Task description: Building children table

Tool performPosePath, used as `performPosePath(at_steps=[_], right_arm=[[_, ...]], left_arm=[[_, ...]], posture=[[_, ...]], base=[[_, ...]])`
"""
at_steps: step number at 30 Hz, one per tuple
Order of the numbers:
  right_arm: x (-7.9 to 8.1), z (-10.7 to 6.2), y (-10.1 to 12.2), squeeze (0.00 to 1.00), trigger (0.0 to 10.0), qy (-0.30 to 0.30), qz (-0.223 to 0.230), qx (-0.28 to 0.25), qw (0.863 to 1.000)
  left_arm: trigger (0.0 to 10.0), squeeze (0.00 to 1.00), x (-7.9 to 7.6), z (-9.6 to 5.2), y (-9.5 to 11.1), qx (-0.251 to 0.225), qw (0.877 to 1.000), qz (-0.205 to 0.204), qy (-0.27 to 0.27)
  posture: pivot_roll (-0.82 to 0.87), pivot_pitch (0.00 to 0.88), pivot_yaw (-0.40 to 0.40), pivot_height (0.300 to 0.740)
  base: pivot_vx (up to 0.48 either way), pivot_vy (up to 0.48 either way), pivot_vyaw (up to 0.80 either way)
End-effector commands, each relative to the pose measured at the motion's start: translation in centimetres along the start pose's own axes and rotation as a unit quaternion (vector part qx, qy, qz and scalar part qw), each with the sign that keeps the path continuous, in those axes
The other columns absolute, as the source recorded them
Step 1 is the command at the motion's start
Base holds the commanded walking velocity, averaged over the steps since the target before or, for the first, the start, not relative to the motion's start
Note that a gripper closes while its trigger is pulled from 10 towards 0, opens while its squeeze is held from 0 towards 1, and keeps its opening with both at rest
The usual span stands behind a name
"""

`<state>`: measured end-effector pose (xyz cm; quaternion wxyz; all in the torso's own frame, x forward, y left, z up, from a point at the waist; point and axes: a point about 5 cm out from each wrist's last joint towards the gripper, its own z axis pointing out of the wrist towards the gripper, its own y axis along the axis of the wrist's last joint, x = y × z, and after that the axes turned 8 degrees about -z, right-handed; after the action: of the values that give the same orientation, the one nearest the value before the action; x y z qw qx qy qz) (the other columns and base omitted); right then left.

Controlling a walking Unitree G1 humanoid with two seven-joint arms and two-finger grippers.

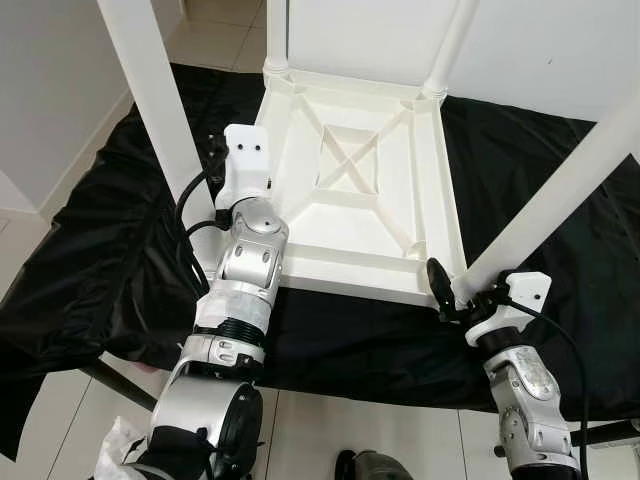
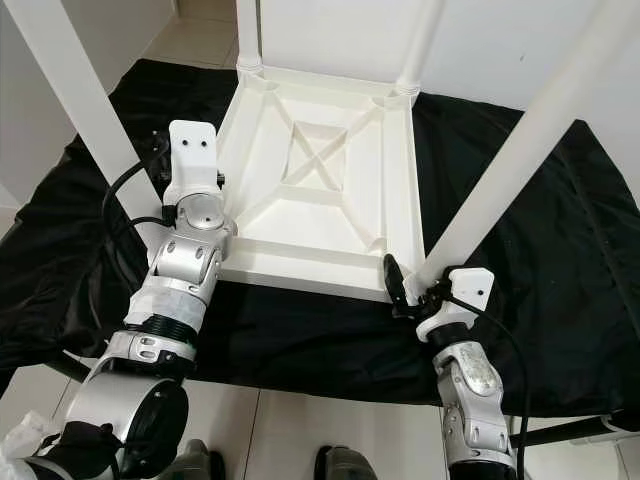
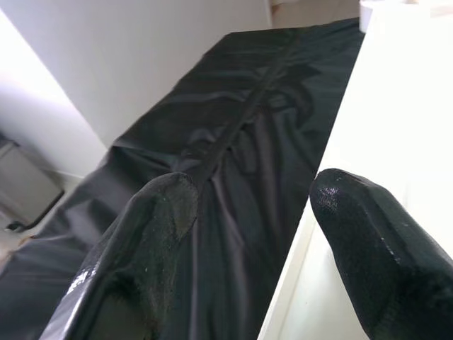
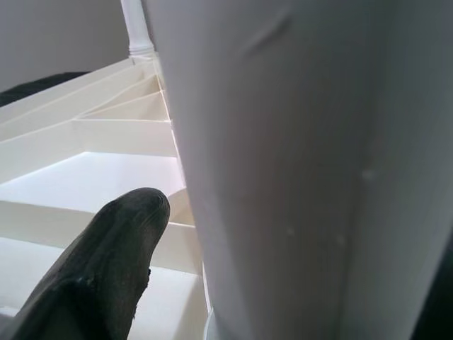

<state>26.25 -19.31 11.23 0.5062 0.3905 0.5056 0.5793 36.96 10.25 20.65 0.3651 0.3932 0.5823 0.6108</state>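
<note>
— Black cloth (image 1: 110,250) covers the counter I stand at, pale floor tiles (image 1: 215,25) beyond it. What step is this?

— Leg fitting, I judge. The white table top (image 1: 350,190) lies upside down mid-counter, ribs up, with legs standing at all four corners. My right jaws (image 1: 452,292) are at the near right corner, closed around the right leg (image 1: 560,190) at its base; the wrist view has one finger against the post.

— And the left?

— My left jaws (image 3: 248,234) are spread wide by the near left corner, one finger over the cloth, one by the white frame, holding nothing. The left leg (image 1: 150,90) stands just beside them.

— Next?

— Probably seating or twisting that right leg home, keeping it upright.

— Any writing?

— None I can read.
</note>
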Motion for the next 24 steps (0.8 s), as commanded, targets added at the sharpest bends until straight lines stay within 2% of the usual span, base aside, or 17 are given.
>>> performPosePath(at_steps=[1,2,3,4,6,8,10,13,15,24], right_arm=[[2.0,0.5,-1.4,0.0,10.0,0.039,0.018,0.029,0.999],[2.0,0.5,-1.4,0.0,10.0,0.039,0.018,0.029,0.999],[2.9,1.2,-1.3,0.0,10.0,0.054,0.017,0.024,0.998],[2.9,1.2,-1.3,0.0,10.0,0.054,0.017,0.024,0.998],[4.2,1.9,-1.2,0.0,10.0,0.077,0.019,0.018,0.997],[4.2,1.9,-1.2,0.0,10.0,0.077,0.019,0.018,0.997],[5.4,2.3,-1.1,0.0,10.0,0.099,0.023,0.015,0.995],[5.7,2.4,-1.1,0.0,10.0,0.105,0.025,0.014,0.994],[7.1,2.4,-1.2,0.0,10.0,0.125,0.026,0.014,0.992],[8.5,2.4,-1.4,0.0,10.0,0.141,0.029,0.013,0.989]], left_arm=[[10.0,0.0,2.5,-0.1,0.2,-0.023,0.981,0.005,0.19],[10.0,0.0,2.5,-0.1,0.2,-0.023,0.981,0.005,0.19],[10.0,0.0,3.4,0.3,0.3,-0.028,0.978,0.003,0.208],[10.0,0.0,3.4,0.3,0.3,-0.028,0.978,0.003,0.208],[10.0,0.0,4.4,0.6,0.3,-0.03,0.974,0.0,0.225],[10.0,0.0,4.4,0.6,0.3,-0.03,0.974,0.0,0.225],[10.0,0.0,5.0,0.6,0.2,-0.03,0.971,0.004,0.237],[10.0,0.0,5.1,0.6,0.2,-0.031,0.97,0.005,0.24],[10.0,0.0,5.6,0.6,0.1,-0.03,0.968,0.009,0.247],[10.0,0.0,6.2,0.4,0.0,-0.038,0.966,0.014,0.255]], posture=[[0.07,0.102,-0.031,0.74],[0.07,0.102,-0.031,0.74],[0.09,0.104,-0.036,0.74],[0.09,0.104,-0.036,0.74],[0.09,0.104,-0.036,0.74],[0.09,0.104,-0.036,0.74],[0.1,0.107,-0.047,0.74],[0.1,0.107,-0.047,0.74],[0.1,0.111,-0.051,0.74],[0.11,0.11,-0.052,0.74]], base=[[0.0,0.0,0.0],[0.0,0.0,0.0],[0.0,0.0,0.0],[0.0,0.0,0.0],[0.0,0.0,0.0],[0.0,0.0,0.0],[0.0,0.0,0.0],[0.0,0.0,0.0],[0.0,0.0,0.0],[0.0,0.0,0.0]])
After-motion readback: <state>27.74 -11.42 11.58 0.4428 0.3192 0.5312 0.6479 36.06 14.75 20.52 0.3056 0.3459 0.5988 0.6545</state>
